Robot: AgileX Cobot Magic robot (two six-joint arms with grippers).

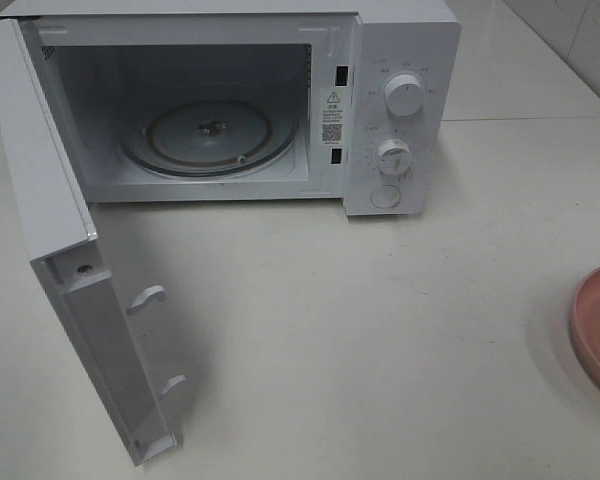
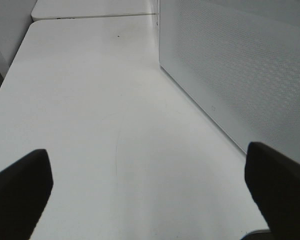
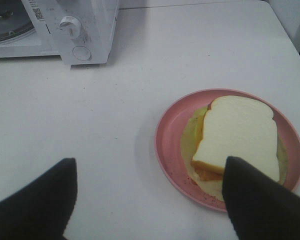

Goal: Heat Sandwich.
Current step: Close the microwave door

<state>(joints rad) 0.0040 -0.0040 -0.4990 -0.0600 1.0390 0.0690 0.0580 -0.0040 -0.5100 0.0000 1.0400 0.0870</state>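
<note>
The table (image 1: 380, 330) is big and white. My microwave (image 1: 400, 100) sits on it with its door (image 1: 70, 280) swung wide, and the glass tray (image 1: 210, 135) inside has nothing on it. A pink plate (image 3: 170, 135) sits well off to my right. The sandwich (image 3: 237, 132) lies on that plate. My right pincer (image 3: 147, 195) hangs open above the plate's edge, holding nothing. My left pincer (image 2: 147, 180) is open too, beside the door.
</note>
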